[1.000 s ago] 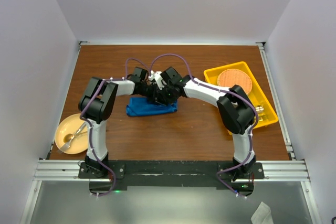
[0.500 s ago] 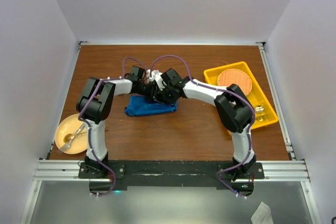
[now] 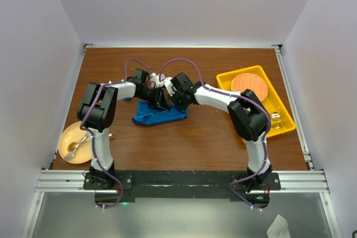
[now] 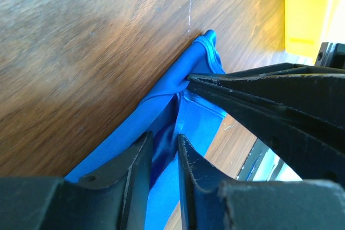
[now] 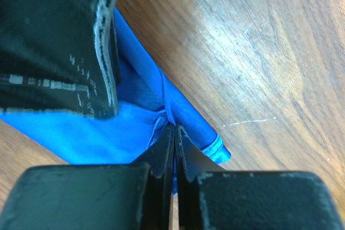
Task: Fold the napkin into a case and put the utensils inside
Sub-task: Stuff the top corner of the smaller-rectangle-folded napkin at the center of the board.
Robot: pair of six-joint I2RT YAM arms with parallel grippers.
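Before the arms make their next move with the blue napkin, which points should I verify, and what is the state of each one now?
1. Right gripper shut on a fold of the napkin: ok.
2. Left gripper open, its jaws slightly apart over the cloth: ok.
3. Napkin forms a flat, narrow case: not ok, it lies bunched.
4. Napkin lies on the table, apart from the yellow tray: ok.
5. Plastic utensils in sight: not ok, no view shows them.
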